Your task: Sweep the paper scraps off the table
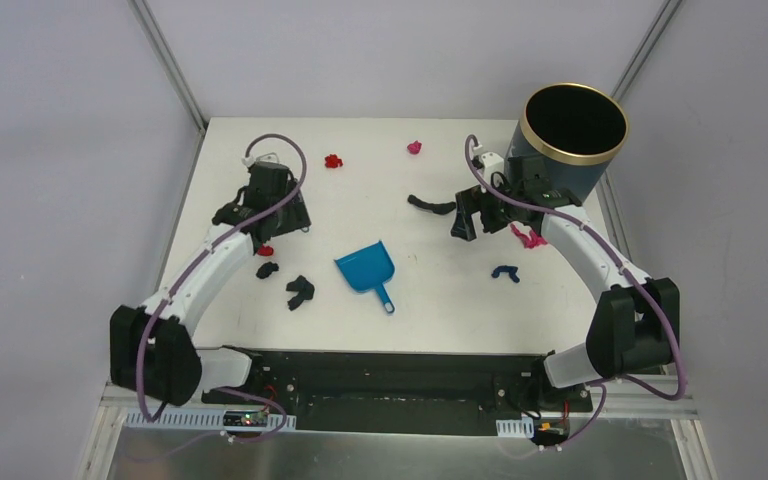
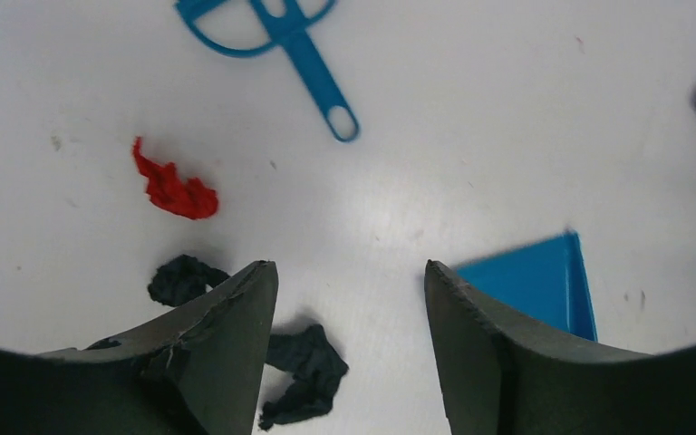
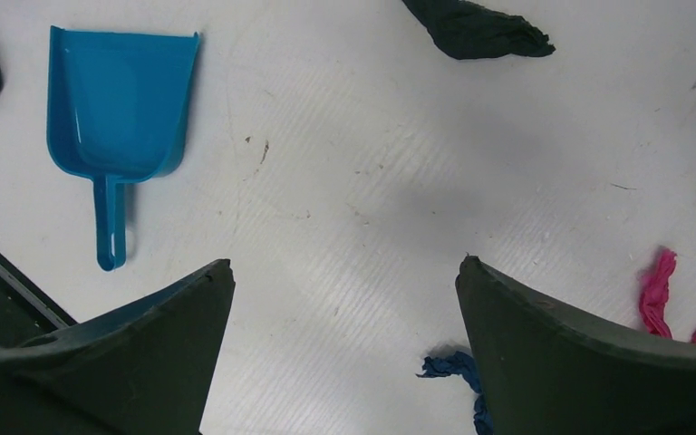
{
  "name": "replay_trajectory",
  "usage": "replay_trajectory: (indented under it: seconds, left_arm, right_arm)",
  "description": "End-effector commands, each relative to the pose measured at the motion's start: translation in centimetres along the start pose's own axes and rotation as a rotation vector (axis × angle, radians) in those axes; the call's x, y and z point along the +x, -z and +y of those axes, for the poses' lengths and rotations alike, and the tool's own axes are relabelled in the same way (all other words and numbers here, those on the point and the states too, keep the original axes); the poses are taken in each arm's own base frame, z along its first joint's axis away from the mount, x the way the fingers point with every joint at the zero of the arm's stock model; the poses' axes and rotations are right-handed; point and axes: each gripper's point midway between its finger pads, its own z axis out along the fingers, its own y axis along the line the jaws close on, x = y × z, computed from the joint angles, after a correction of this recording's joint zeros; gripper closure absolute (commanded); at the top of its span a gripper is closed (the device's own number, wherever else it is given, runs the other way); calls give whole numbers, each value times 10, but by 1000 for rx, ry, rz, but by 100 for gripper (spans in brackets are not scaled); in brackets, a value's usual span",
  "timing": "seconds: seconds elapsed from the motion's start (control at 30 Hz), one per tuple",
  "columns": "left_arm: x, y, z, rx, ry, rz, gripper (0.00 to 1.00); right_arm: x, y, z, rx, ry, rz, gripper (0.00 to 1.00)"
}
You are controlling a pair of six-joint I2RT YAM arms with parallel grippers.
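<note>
Paper scraps lie scattered on the white table (image 1: 440, 310): red (image 1: 333, 160), magenta (image 1: 415, 147), red (image 1: 265, 250), dark ones (image 1: 300, 290), pink (image 1: 528, 237) and blue (image 1: 505, 272). My left gripper (image 1: 272, 205) is open and empty above the table's left part. In its wrist view (image 2: 349, 267) a dark scrap (image 2: 304, 372) lies between the fingers, with a red one (image 2: 177, 190) beyond. My right gripper (image 1: 468, 215) is open and empty. In its wrist view (image 3: 346, 261) the blue scrap (image 3: 458, 367) lies by the right finger, and the pink one (image 3: 657, 294) further right.
A blue dustpan (image 1: 368, 268) lies mid-table, handle toward the front edge. A blue tool with a round frame and handle (image 2: 313, 77), seemingly the brush, lies beyond the left fingers. A tall black bin with a gold rim (image 1: 570, 135) stands at the back right.
</note>
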Motion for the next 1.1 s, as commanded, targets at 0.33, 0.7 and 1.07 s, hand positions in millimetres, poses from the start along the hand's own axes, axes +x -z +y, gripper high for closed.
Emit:
replay_trajectory:
  seconds: [0.33,0.7,1.07]
  left_arm:
    - [-65,-103,24,-153,55,84,55]
    - [-63,-132,77,-226,215,170,48]
    - [-58,-149,113,-276,300,224,52]
  right_arm:
    - [-14,10,21,-99,55,-60,4]
    - [-9,7,25,-136,46,-48,4]
    - [-7,7,27,-149,47,-43,4]
